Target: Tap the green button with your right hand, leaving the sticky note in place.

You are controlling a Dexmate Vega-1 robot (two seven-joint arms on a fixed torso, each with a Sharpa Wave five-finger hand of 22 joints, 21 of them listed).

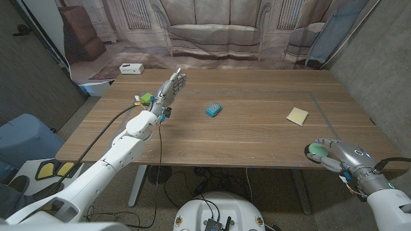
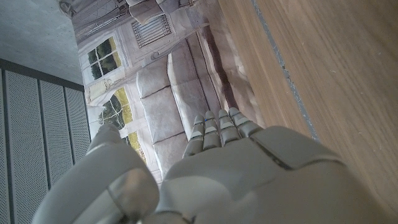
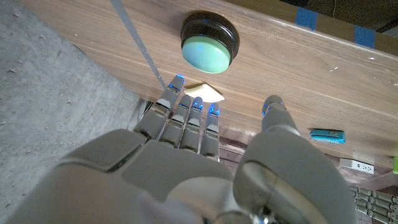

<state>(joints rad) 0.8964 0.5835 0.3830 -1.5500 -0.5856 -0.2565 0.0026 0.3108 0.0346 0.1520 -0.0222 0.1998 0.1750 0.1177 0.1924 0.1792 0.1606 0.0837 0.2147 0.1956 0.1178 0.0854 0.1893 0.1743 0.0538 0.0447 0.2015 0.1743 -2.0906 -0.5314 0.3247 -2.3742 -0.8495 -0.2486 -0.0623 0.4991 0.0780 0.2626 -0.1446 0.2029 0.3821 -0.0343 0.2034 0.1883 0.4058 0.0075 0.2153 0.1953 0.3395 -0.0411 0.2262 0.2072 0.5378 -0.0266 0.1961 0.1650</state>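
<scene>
The right robot hand (image 1: 334,154), fingers spread and empty, hovers just beside the green button (image 3: 208,48) at the head view's lower right, near the surface (image 1: 257,138) edge. A clean tap calls for a short straight press, well apart from the sticky note (image 1: 297,115) up-frame. One button, one note, one blue object (image 1: 214,110); the left robot hand (image 1: 170,88) is raised, fingers extended, holding nothing.

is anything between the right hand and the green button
Nothing visible. The right hand hangs with open fingers close to the round green button on its black base, bare wooden table between them. The pale yellow square sticky note lies farther off, apart.
</scene>
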